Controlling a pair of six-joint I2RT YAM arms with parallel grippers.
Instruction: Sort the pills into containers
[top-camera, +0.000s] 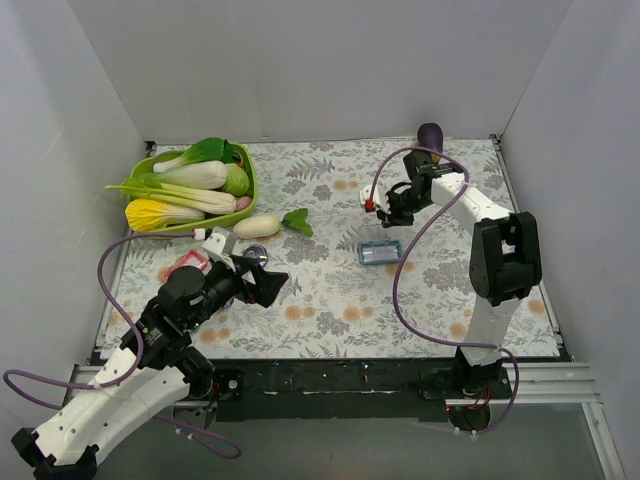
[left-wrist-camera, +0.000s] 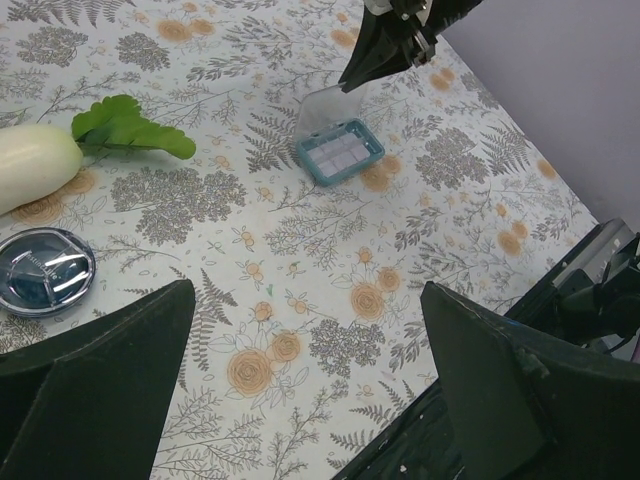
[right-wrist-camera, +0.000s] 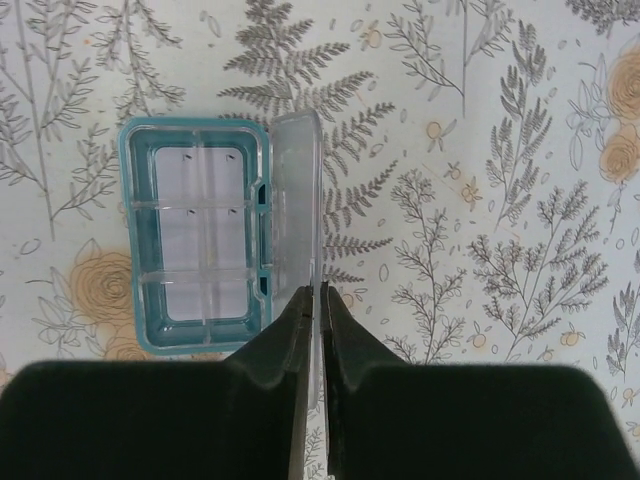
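A blue-rimmed clear tray with several empty compartments lies on the floral cloth; it also shows in the top view and the left wrist view. Its clear lid stands upright. My right gripper is shut on the lid's edge, above the tray in the top view. My left gripper is open and empty, hovering over the cloth. A red-rimmed tray and a round blue-grey dish lie near the left arm. No pills show.
A big green basket of vegetables stands at the back left. A white radish with a green leaf lies beside it. A purple eggplant is at the back right. White walls close three sides.
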